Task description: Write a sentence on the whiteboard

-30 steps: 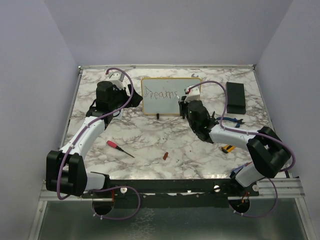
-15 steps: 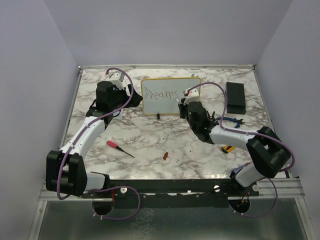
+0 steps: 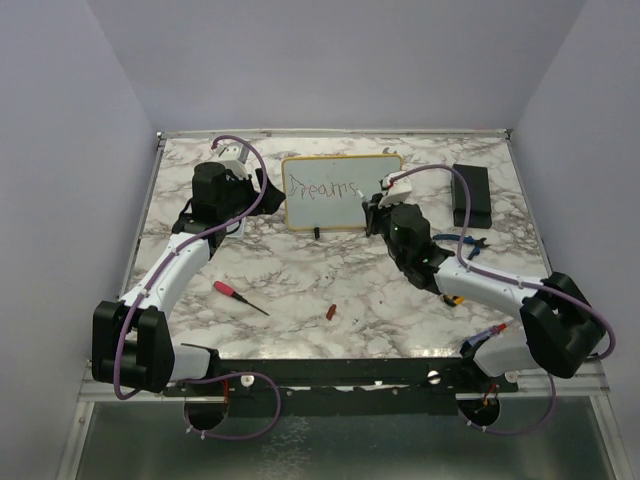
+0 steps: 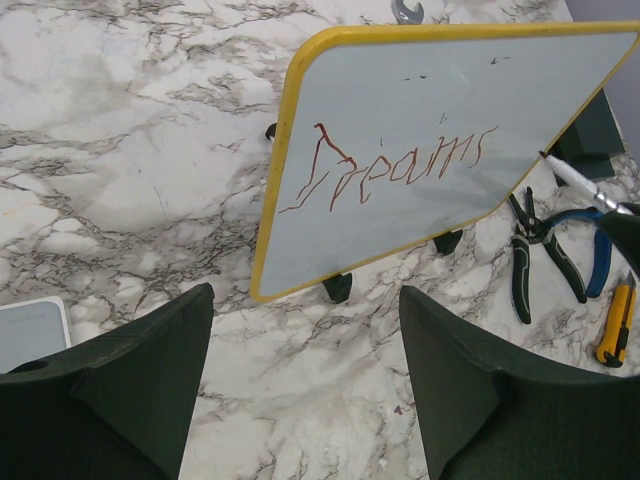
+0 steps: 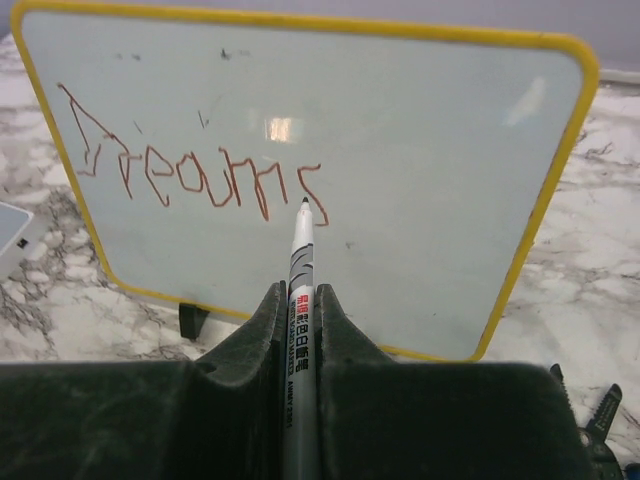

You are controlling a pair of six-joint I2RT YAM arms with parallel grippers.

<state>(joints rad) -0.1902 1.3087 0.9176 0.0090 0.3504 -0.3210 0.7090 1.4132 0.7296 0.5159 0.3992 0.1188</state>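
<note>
Right wrist view: the right claw (image 5: 300, 300) pinches a marker (image 5: 301, 250), its tip by the last letter of the writing (image 5: 190, 175) on the whiteboard (image 5: 430, 150), which fills the upper frame. I'd start the next word lower left with light pressure. The left claw (image 4: 305, 295) gapes wide, empty.

**Hidden and cropped**

The right tool (image 5: 299, 298), clamped on the marker (image 5: 302, 240), hides its lower barrel and part of the whiteboard (image 5: 420, 150)'s bottom frame. From the left wrist, the picture edge crops the whiteboard's right corner, a wrench (image 4: 406, 10) and a grey pad (image 4: 30, 335). From above, a reddish piece (image 3: 330, 312) on the tabletop (image 3: 300, 270) is too small to identify.
</note>
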